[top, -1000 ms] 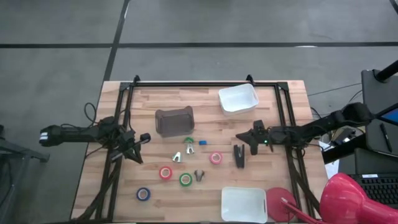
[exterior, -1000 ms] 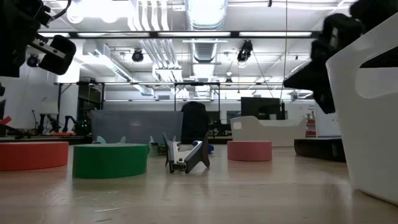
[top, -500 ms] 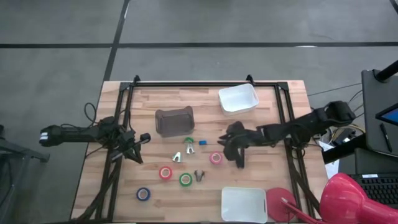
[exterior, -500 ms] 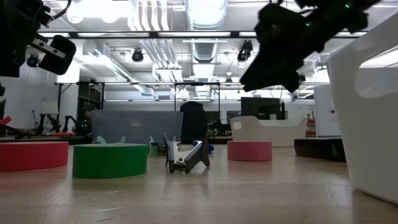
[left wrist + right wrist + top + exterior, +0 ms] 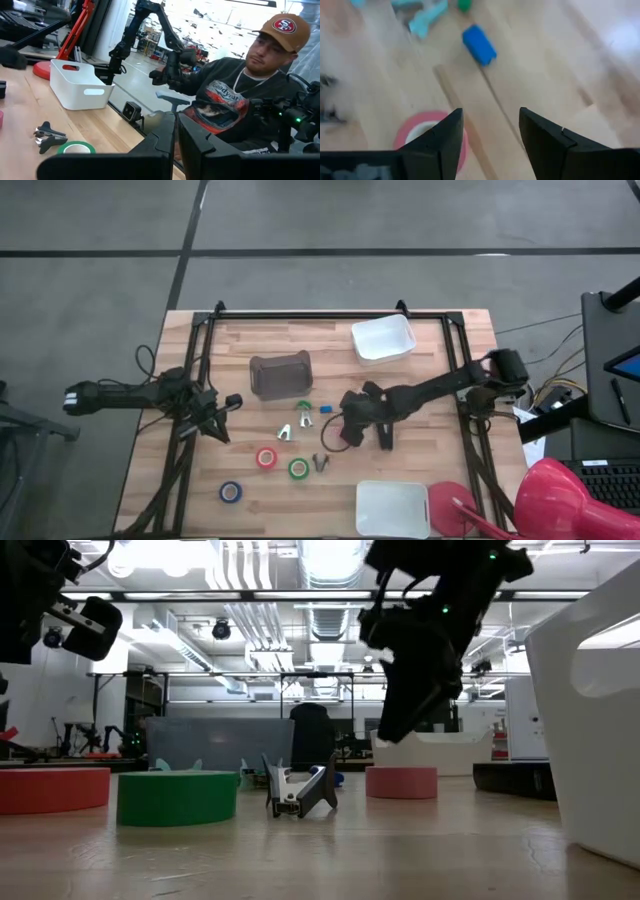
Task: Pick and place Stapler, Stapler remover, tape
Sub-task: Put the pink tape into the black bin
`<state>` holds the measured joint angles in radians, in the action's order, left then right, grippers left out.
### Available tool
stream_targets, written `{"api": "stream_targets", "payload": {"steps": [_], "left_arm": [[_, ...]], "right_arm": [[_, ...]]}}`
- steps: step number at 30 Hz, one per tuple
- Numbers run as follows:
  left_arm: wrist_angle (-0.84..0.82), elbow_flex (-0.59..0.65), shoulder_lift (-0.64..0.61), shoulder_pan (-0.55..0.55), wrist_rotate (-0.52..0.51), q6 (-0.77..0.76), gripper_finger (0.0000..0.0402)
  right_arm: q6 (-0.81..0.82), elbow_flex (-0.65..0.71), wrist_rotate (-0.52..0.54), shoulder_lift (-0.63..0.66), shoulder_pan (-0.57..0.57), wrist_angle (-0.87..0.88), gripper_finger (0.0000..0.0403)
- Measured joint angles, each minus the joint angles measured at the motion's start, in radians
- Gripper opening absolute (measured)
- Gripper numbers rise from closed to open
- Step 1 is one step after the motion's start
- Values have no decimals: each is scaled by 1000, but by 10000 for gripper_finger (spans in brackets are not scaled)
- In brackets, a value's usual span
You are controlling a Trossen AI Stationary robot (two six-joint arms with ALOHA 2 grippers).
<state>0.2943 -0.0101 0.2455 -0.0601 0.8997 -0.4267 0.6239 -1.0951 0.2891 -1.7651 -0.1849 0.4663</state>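
Wooden surface [image 5: 420, 370] carried everything. Nearest lay a white bin [image 5: 392, 508] and the blue tape [image 5: 230, 492], then the green tape [image 5: 298, 468], red tape [image 5: 266, 457] and a remover [image 5: 320, 462]. The right gripper [image 5: 345, 432] hung over the pink tape [image 5: 427, 131], jaws spread and empty, the stapler [image 5: 385, 438] just beside it. The left gripper [image 5: 222, 423] waited at the left edge, jaws pressed together. Farthest stood another white bin [image 5: 383, 338].

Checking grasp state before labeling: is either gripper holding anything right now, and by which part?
Nothing is held. The right gripper is open above the pink tape, nothing between its fingers. The left gripper waits at the table's left edge, shut on nothing.
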Motion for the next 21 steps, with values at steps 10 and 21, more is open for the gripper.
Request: {"api": "stream_targets", "payload": {"steps": [10,21], "left_arm": [[-1,0,0,0,0,0,23],[-6,0,0,0,0,0,23]], "right_arm": [[5,-206,-86,-167,-16,198,187],[-23,-275,-88,-213,-20,354,187]]}}
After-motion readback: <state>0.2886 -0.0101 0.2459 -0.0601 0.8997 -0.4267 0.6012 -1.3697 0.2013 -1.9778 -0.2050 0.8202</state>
